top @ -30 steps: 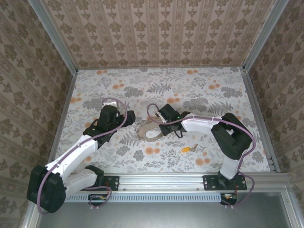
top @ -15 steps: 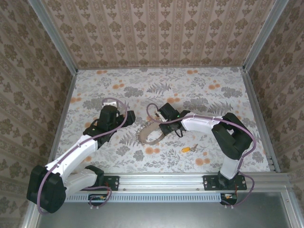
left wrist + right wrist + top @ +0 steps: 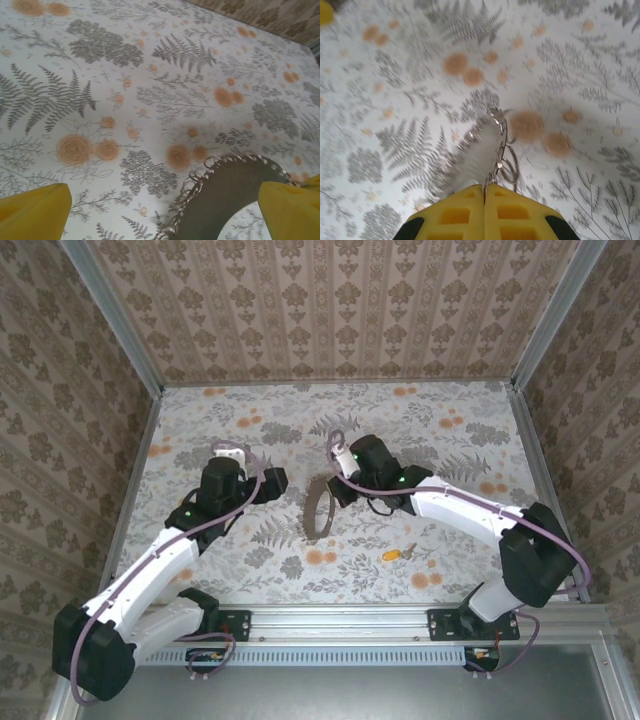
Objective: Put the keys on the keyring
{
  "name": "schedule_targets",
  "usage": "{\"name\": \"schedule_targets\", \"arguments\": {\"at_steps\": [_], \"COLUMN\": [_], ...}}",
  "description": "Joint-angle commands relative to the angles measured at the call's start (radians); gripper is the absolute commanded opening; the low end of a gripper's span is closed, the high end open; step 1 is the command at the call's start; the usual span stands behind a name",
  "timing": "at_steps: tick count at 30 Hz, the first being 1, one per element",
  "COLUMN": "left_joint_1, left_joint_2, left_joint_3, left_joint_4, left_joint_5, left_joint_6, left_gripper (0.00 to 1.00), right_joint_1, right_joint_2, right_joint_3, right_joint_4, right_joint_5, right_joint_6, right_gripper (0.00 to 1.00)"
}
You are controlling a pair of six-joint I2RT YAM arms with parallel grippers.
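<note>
The keyring (image 3: 318, 510), a wide, flat grey-brown loop with a silvery looped edge, hangs edge-on above the floral table, pinched at its top by my right gripper (image 3: 336, 486). In the right wrist view the yellow jaws are pressed together on the band (image 3: 500, 145) at the gripper (image 3: 485, 190), and a small ring dangles beside it. My left gripper (image 3: 272, 483) stands open just left of the loop. In its wrist view the band (image 3: 199, 186) curves between the spread yellow fingers (image 3: 30, 210). The key (image 3: 392, 554), tiny with an orange-yellow head, lies on the table near the front, right of centre.
The table (image 3: 212, 575) is covered in a cloth of grey ferns and orange flowers. Patterned walls close it in at the back and both sides. A metal rail (image 3: 340, 618) runs along the front edge by the arm bases.
My right arm has swung back and lifted the keyring off the table, so the loop now hangs upright. The left gripper has shifted slightly back and stays open.
</note>
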Motion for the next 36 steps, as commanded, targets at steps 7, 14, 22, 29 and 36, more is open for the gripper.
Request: {"name": "schedule_targets", "arguments": {"at_steps": [7,14,22,29,36], "left_joint_1": [-0.011,-0.014,-0.019,-0.027,-0.031], "left_joint_2": [-0.034,-0.022,0.041,0.141,0.184], "left_joint_3": [0.075,0.076,0.08,0.11,0.114], "left_joint_4": [0.004,0.081,0.271,0.41,0.518], "left_joint_5": [0.14,0.241,0.445,0.497,0.531], "left_joint_6": [-0.019,0.011,0.03,-0.038,-0.09], "left_gripper": [0.93,0.86,0.44,0.38,0.37], "right_joint_1": [-0.081,-0.131,-0.156,-0.161,-0.162], "right_joint_2": [-0.113,-0.172,-0.177,-0.156,-0.135], "right_joint_3": [-0.065,-0.105,-0.12,-0.149,-0.168], "right_joint_4": [0.288,0.409,0.495,0.604,0.637], "right_joint_5": [-0.219,-0.307,-0.401,-0.445,-0.444], "right_joint_6": [0.181,0.276,0.36,0.448,0.483], "right_gripper": [0.0,0.0,0.0,0.0,0.0]}}
